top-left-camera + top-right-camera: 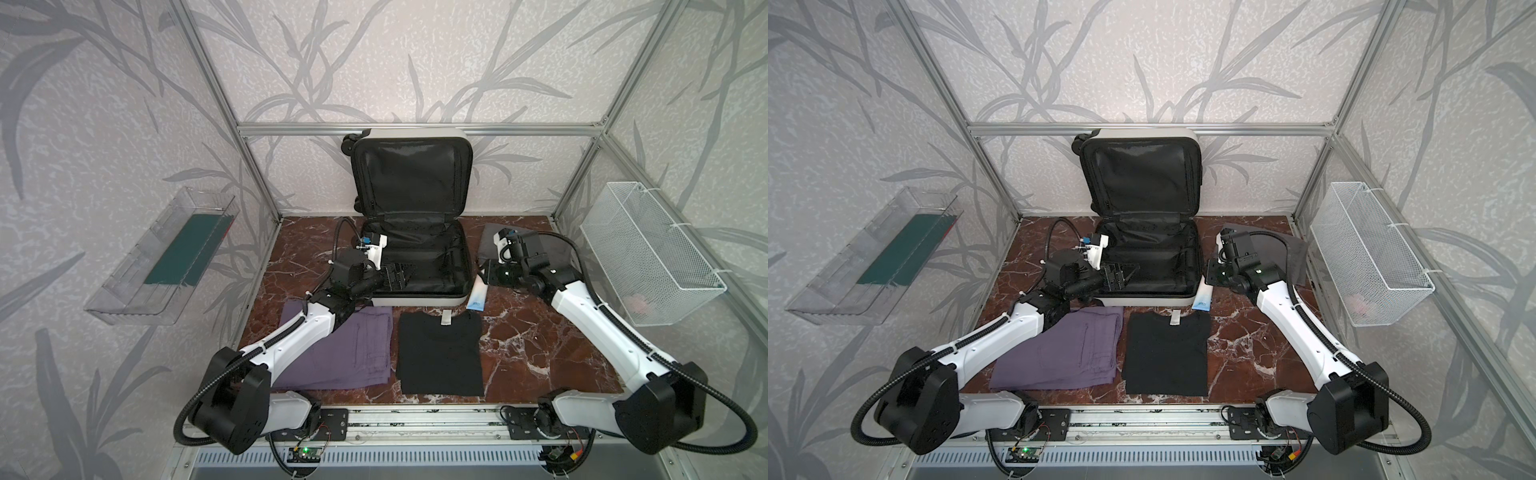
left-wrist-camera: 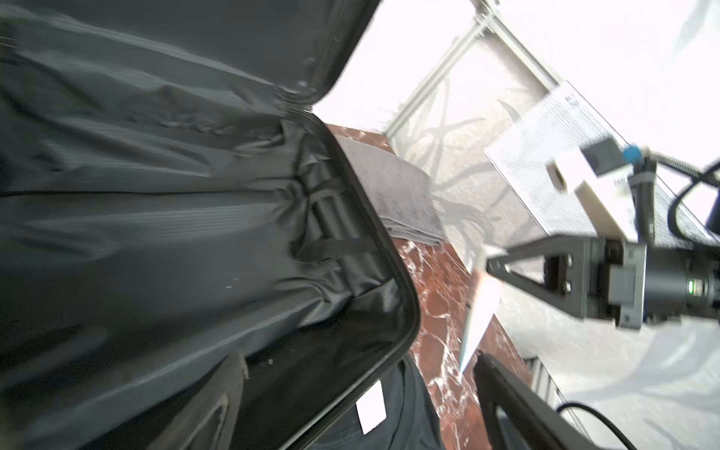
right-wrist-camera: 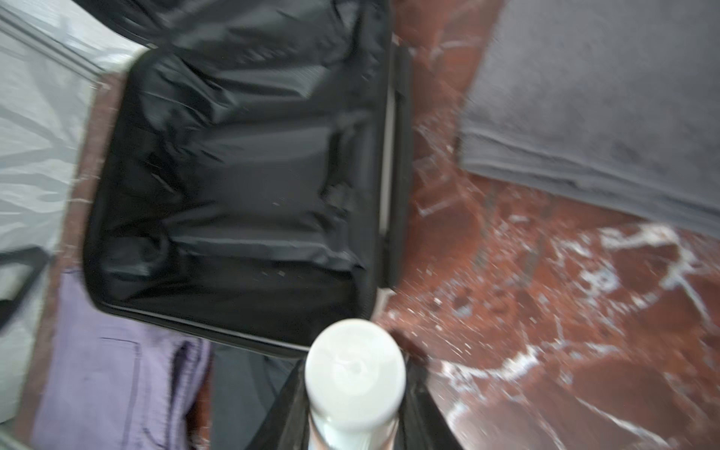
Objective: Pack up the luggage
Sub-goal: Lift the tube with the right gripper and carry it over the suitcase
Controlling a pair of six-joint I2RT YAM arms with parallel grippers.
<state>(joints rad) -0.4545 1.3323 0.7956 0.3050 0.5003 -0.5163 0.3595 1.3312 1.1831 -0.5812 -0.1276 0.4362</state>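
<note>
Right wrist, right jaws pinching white tube [image 3: 354, 374], left jaws spread over luggage [image 1: 419, 249], print unreadable.

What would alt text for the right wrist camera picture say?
The right gripper grips a white tube, its round cap facing the camera. Behind lie the open luggage with black lining, purple trousers, a grey towel and the red marble table.

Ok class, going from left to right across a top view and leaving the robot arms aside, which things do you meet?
clear wall tray → purple trousers → black T-shirt → white wire mesh basket
</note>
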